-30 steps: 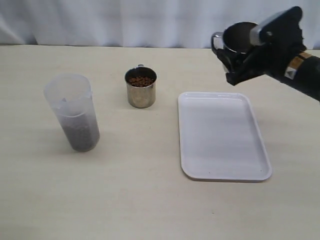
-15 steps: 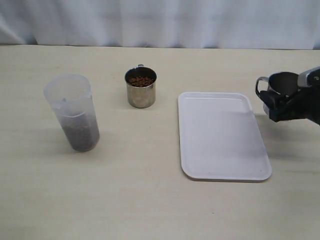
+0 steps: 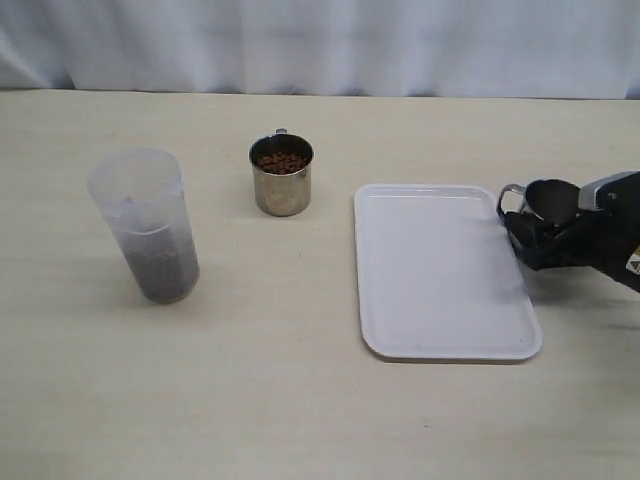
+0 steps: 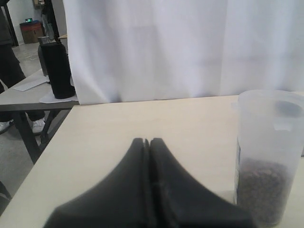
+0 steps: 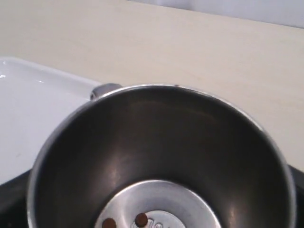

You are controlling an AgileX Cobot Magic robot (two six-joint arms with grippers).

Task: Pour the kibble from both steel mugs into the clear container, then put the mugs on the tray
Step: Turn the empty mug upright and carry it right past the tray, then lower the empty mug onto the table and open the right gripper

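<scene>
The right fingers (image 3: 527, 243) were found clamped on one steel mug (image 3: 549, 199), which was held upright at the far right rim of the tray (image 3: 440, 280). Contact between mug and tray could not be determined. Two pellets (image 5: 141, 219) were noted on that mug's bottom. The second steel mug (image 3: 281, 180), filled with kibble (image 3: 282, 161), was seen standing on the tabletop (image 3: 300, 400), between the clear container (image 3: 145, 225) at the left and the tray. The container's lower part was observed to hold kibble. The left fingers (image 4: 135, 180) were recorded pressed together, holding nothing, near the container.
</scene>
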